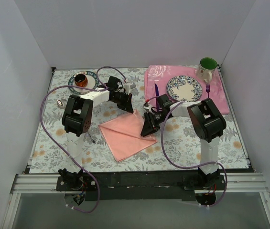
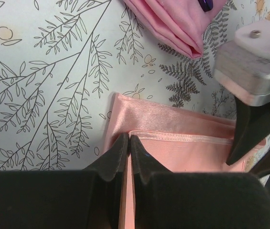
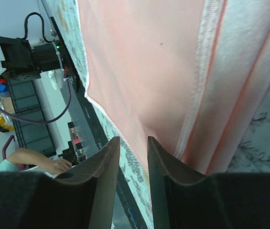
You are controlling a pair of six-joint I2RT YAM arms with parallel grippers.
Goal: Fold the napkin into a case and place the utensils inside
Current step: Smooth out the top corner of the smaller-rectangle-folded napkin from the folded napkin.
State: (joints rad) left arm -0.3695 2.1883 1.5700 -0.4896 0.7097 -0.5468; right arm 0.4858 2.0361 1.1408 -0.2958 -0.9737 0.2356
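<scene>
Left hand (image 2: 129,143) pressed together, pinching napkin (image 2: 182,150) edge. Right hand (image 3: 134,152) slightly parted, just over napkin.

Centre: left gripper (image 1: 129,107) and right gripper (image 1: 147,130) stood close together over the far edge of the napkin (image 1: 125,138), only a narrow gap between | Far right: placemat (image 1: 156,76), plate (image 1: 184,88) and mug (image 1: 207,68) blocked | Far left: cup (image 1: 81,78) on saucer (image 1: 93,79) | Near right: tablecloth (image 1: 187,143) lay open.
</scene>
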